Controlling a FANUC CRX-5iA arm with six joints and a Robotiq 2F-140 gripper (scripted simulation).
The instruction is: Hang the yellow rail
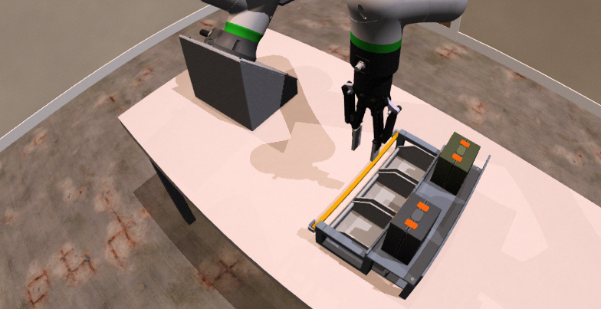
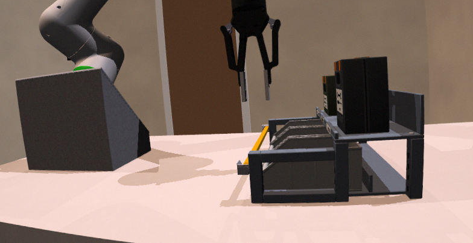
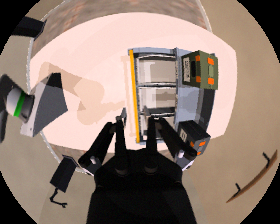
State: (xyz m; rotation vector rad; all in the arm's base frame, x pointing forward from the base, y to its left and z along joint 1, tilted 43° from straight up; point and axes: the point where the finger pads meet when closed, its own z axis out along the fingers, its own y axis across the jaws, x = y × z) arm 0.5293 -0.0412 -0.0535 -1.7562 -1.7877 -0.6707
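Observation:
The yellow rail (image 1: 355, 180) lies along the front of the grey bin rack (image 1: 399, 205), spanning from the near hook with its small end plate (image 1: 312, 225) to the far hook by the rack's far corner. It also shows in the side view (image 2: 255, 145) and in the wrist view (image 3: 131, 90). I cannot tell how its ends sit against the plates. My gripper (image 1: 365, 149) (image 2: 255, 97) hangs pointing down, well above the rail's far half. Its fingers stand partly apart with nothing between them, and they do not touch the rail.
The rack holds three open bins and, on its rear shelf, a black box (image 1: 410, 231) and an olive box (image 1: 454, 161), both with orange clips. The arm's dark wedge-shaped base (image 1: 235, 83) stands at the table's far left. A brown door (image 2: 198, 59) is behind.

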